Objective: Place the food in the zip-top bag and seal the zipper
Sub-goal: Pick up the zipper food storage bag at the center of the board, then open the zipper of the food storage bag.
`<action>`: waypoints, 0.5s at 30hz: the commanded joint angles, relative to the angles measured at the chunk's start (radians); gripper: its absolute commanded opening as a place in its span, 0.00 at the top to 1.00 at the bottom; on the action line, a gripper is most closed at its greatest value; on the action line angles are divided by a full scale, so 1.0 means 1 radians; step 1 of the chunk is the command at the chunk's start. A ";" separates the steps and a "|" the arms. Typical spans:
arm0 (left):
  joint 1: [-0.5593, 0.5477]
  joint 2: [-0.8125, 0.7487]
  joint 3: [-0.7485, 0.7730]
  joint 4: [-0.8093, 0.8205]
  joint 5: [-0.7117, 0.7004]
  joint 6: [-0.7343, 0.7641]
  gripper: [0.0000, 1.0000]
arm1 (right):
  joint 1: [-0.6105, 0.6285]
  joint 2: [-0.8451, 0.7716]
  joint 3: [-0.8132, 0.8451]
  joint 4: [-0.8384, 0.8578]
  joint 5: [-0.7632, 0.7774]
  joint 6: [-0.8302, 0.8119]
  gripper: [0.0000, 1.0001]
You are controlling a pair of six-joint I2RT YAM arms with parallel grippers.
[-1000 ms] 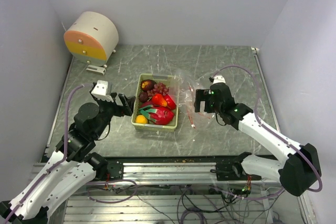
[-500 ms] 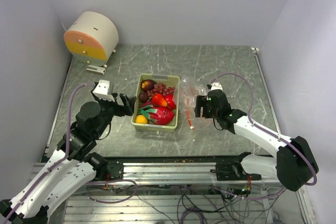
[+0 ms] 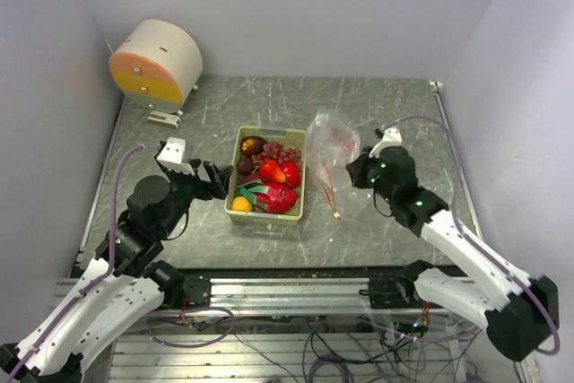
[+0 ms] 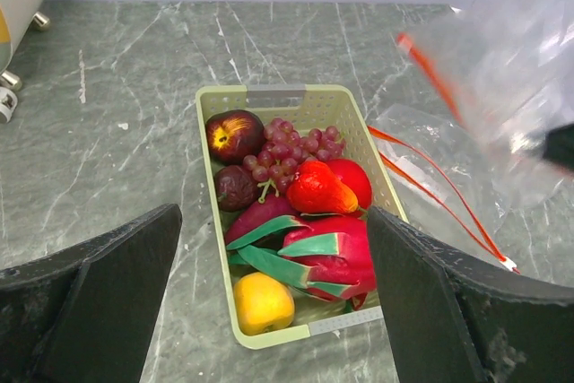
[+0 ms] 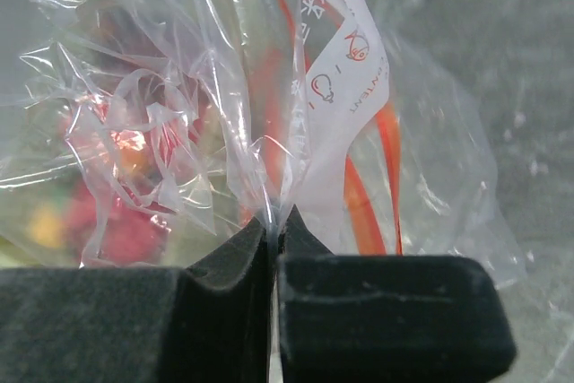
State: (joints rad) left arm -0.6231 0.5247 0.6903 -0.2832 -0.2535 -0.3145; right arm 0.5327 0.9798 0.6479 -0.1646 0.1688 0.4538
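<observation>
The food [image 3: 269, 181] lies in a pale green tray [image 3: 303, 177]: dragon fruit [image 4: 336, 253], orange [image 4: 263, 302], apple [image 4: 354, 177], grapes [image 4: 296, 143] and dark round fruits [image 4: 235, 187]. My left gripper [image 3: 215, 182] hovers open at the tray's left end, holding nothing; in its wrist view the left gripper [image 4: 273, 221] frames the tray. The clear zip-top bag [image 3: 332, 143] hangs crumpled right of the tray, its red zipper strip [image 3: 330, 190] clear of the table. My right gripper [image 3: 357, 168] is shut on the bag; in its wrist view the right gripper [image 5: 273, 221] pinches the film of the bag [image 5: 224, 105].
A round beige and orange device [image 3: 157, 62] stands at the back left corner. Walls close in the grey marbled table [image 3: 395, 114] on three sides. A metal rail runs along the near edge.
My right gripper closed on the bag and raised it off the table, drawing it up and slightly right. The left arm has barely moved.
</observation>
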 commanded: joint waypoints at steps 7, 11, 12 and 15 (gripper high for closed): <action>0.006 -0.055 -0.041 0.156 0.157 -0.035 0.05 | -0.121 -0.223 0.199 0.053 -0.456 0.151 1.00; 0.006 -0.074 -0.046 0.272 0.249 -0.042 0.05 | -0.147 -0.196 0.248 0.138 -0.687 0.250 1.00; 0.006 -0.078 -0.045 0.304 0.271 -0.044 0.05 | -0.149 -0.190 0.255 0.169 -0.748 0.281 1.00; 0.006 -0.076 -0.054 0.429 0.350 -0.058 0.04 | -0.152 -0.176 0.260 0.304 -0.913 0.397 1.00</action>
State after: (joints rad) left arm -0.6228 0.4591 0.6430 -0.0772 -0.0513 -0.3489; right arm 0.3897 0.7895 0.8814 -0.0395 -0.4343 0.6796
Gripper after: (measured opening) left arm 0.955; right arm 0.006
